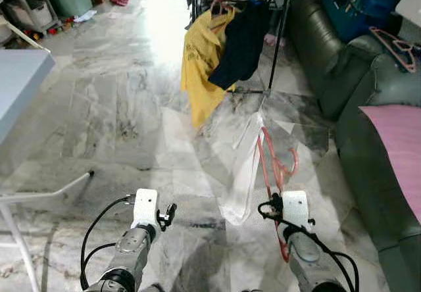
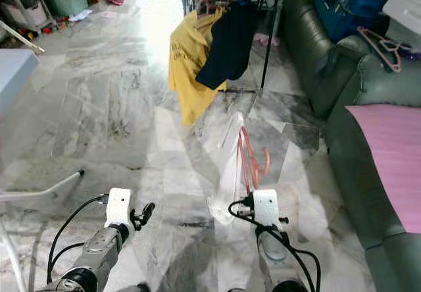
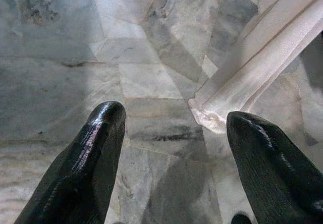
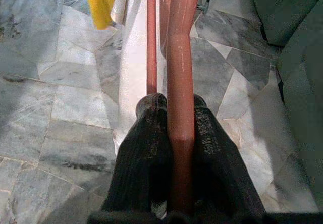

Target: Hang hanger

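Salmon-pink plastic hanger (image 4: 179, 72), draped with a white garment (image 1: 245, 167), sits clamped in the right hand (image 4: 179, 128), held over the marble floor (image 1: 118, 108); the left hand (image 3: 174, 128) is spread wide, holding nothing. Long axis runs forward, hook pointing right. Best keep it level, approaching the rack (image 1: 276, 35) ahead.

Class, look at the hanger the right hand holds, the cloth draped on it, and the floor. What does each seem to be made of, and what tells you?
Hanger: probably plastic, salmon-pink, smooth with a dull sheen and fine scuffs; the right hand is shut on it.
Cloth: thin white fabric, likely light woven, hanging in soft folds.
Floor: polished marble or marble-look tile, grey veining, visible joints, glare from light.
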Tool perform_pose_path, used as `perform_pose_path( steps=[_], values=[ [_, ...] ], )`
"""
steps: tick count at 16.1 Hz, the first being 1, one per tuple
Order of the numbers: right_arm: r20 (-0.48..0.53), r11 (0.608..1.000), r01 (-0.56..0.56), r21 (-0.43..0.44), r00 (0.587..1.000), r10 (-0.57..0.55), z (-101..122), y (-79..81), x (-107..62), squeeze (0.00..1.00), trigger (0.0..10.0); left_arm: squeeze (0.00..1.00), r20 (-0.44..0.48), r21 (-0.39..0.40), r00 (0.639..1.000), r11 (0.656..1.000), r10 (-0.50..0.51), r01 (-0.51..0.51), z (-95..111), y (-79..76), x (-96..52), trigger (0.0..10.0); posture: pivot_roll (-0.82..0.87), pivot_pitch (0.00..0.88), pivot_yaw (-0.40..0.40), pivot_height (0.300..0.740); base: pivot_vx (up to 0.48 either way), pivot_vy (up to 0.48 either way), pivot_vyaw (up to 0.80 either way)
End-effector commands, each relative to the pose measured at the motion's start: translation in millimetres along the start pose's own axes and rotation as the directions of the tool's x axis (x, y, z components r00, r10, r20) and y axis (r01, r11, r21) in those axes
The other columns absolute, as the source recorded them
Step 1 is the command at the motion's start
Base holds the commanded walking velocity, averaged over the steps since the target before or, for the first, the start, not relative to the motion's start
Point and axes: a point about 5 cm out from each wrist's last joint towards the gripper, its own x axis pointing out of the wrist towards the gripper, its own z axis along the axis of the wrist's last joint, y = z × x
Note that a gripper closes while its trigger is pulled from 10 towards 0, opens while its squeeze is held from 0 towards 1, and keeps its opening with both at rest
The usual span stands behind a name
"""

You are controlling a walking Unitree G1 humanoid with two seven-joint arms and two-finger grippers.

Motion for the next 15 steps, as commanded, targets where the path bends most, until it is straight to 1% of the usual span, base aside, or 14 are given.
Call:
perform_pose_path(
  steps=[1,5,10,15],
  values=[
    [0.039,1.000,0.003,-0.005,0.999,-0.003,5.4,-1.4,0.8,0.00,10.0,0.00,-0.001,-0.001,1.000,1.000,-0.005,0.005,0.0,-0.8,0.1,10.0,-0.15,0.092,-0.005,0.740,0.259,0.000,0.00],
    [0.047,1.000,0.009,-0.009,0.999,-0.009,4.0,-2.0,-1.6,0.00,10.0,0.00,-0.027,-0.001,1.000,1.000,-0.008,0.008,-7.3,1.3,-2.9,10.0,-0.16,0.101,-0.004,0.740,0.263,0.000,0.00],
    [0.071,0.999,0.000,-0.033,0.997,0.003,8.1,-2.4,-0.5,0.00,10.0,0.00,-0.042,-0.004,0.999,1.000,-0.009,0.008,-10.4,1.1,-3.9,10.0,-0.16,0.097,-0.009,0.740,0.278,0.000,0.00],
    [0.077,0.999,0.004,-0.041,0.997,0.000,10.9,-4.0,1.4,0.00,10.0,0.00,-0.054,-0.001,0.999,1.000,-0.007,0.007,-12.6,2.9,-5.0,10.0,-0.16,0.090,-0.008,0.740,0.350,0.000,0.00]
  ],
)
